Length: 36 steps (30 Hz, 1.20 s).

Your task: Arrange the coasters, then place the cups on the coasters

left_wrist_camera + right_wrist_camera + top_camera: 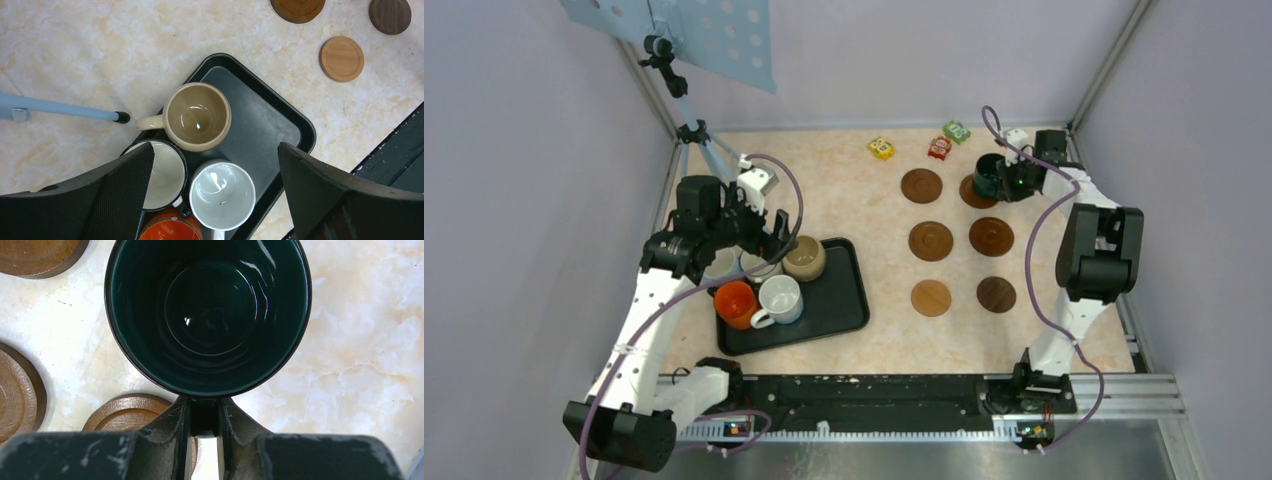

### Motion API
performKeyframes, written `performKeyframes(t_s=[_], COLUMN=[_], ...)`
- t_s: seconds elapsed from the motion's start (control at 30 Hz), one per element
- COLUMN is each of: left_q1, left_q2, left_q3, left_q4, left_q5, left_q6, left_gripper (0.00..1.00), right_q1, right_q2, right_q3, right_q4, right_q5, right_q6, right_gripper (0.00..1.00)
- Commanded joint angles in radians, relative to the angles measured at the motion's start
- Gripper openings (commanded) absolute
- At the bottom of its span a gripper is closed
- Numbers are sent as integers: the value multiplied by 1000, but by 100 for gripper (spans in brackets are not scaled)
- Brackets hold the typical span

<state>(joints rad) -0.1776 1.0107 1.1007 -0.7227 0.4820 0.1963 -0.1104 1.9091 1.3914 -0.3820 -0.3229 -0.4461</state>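
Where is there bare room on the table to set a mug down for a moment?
Bare table lies beyond the tray, left of the yellow block, and in the strip between tray and coasters. The tray's right part is free too. Its left part is crowded with mugs.

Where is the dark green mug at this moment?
Top view, far right: the dark green mug is held in the right gripper, at the back-right coaster.
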Motion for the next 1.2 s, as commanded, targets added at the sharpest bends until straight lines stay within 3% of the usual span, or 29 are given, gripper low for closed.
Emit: performKeyframes(t_s=[0.0,0.6,1.17], left_q1=[7,13,15], left_q2=[3,3,8], left_q3=[-3,-3,3], left_q4=[45,42,32], left_q5=[18,25,33], left_q6=[5,2,8], left_gripper=[99,99,99], right_q1=[-6,-6,-6], right_q2=[-4,11,-67], right_q3=[45,40,63], right_q4=[89,52,-24], right_q5=[-48,-71,-83], right_q6=[-22,-46,-44], right_gripper=[0,0,64])
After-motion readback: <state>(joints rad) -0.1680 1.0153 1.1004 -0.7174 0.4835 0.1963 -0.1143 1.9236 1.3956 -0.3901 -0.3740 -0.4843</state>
